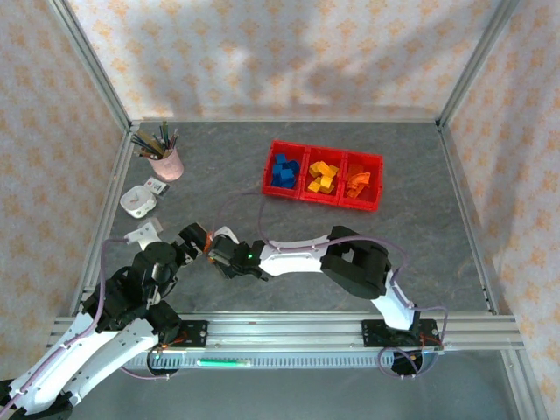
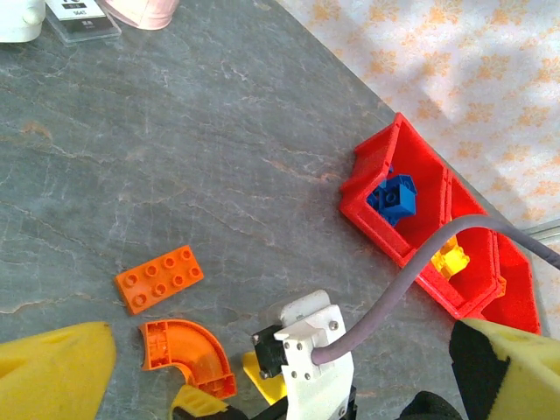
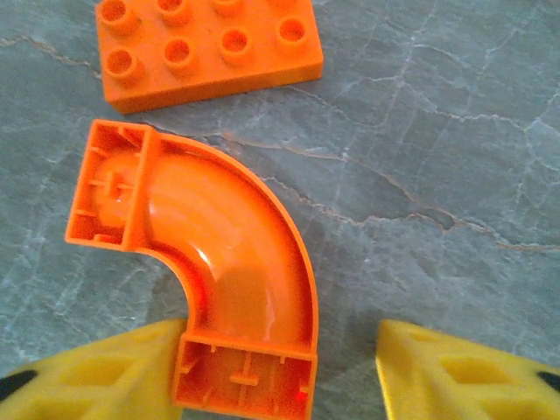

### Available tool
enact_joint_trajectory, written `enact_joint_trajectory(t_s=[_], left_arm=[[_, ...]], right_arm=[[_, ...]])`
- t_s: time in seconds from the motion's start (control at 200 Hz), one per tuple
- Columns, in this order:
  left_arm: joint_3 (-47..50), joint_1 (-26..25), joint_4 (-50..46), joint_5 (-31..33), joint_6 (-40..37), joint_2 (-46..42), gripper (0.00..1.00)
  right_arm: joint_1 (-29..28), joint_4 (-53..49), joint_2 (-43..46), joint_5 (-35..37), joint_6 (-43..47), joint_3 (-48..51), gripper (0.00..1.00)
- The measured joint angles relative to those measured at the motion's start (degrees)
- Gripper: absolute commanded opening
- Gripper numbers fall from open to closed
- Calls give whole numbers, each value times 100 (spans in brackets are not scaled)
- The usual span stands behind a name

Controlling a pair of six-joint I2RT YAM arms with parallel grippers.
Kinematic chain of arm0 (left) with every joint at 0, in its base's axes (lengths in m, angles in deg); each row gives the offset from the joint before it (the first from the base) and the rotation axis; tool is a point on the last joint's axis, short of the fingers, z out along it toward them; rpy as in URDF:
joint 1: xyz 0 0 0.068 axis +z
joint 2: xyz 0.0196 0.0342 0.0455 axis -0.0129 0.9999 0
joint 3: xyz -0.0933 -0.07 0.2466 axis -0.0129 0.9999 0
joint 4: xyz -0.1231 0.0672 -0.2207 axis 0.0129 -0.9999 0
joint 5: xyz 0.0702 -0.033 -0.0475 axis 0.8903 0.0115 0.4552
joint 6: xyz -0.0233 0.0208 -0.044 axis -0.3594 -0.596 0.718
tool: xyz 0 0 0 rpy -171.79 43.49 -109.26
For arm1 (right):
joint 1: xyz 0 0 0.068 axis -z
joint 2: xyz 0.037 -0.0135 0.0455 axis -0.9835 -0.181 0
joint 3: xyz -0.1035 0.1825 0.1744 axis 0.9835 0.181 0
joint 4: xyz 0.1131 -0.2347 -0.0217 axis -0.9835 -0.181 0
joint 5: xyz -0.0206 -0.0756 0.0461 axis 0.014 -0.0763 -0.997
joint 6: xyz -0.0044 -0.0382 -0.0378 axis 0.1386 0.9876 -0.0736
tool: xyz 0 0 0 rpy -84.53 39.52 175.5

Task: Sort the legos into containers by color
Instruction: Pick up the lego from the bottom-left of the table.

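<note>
Right wrist view first: looking straight down on an orange arch piece (image 3: 219, 262), flat on the grey table (image 3: 455, 175), hollow side up, with an orange eight-stud brick (image 3: 206, 44) just beside its upper end, only a thin gap between. As for the right gripper (image 3: 280, 359), about half open with nothing clamped; one yellow finger (image 3: 105, 376) right up against the arch's lower end, the other well off to the side. Looks like lining up a pick of the arch.

Left wrist view: both orange pieces again, plus the left gripper (image 2: 280, 376), wide apart and holding nothing, hanging close to the right one.

Top view: red containers (image 1: 324, 175) well away toward the far side, blue in the left bin, yellow in the middle, orange on the right. Probably nearly done, with just these two orange ones left out on the table.

Stuff to worry about:
- closing off-centre like that and shoving the arch sideways instead of pinching it
- curved glossy wall, so easy to squirt out or twist in the grip
- bumping the brick next door
- clipping the left arm, being that close

Pink pencil cup (image 1: 166, 162) and white round thing (image 1: 137, 201) well clear, no issue there.
</note>
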Motion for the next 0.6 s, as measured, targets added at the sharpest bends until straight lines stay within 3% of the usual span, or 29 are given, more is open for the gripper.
enact_joint_trajectory(t_s=[0.335, 0.601], left_arm=[[0, 0, 9, -2, -2, 28, 99], [0, 0, 72, -26, -11, 92, 99]], right_arm=[[0, 35, -7, 125, 70, 0, 31], [0, 173, 190, 120, 7, 306, 27]])
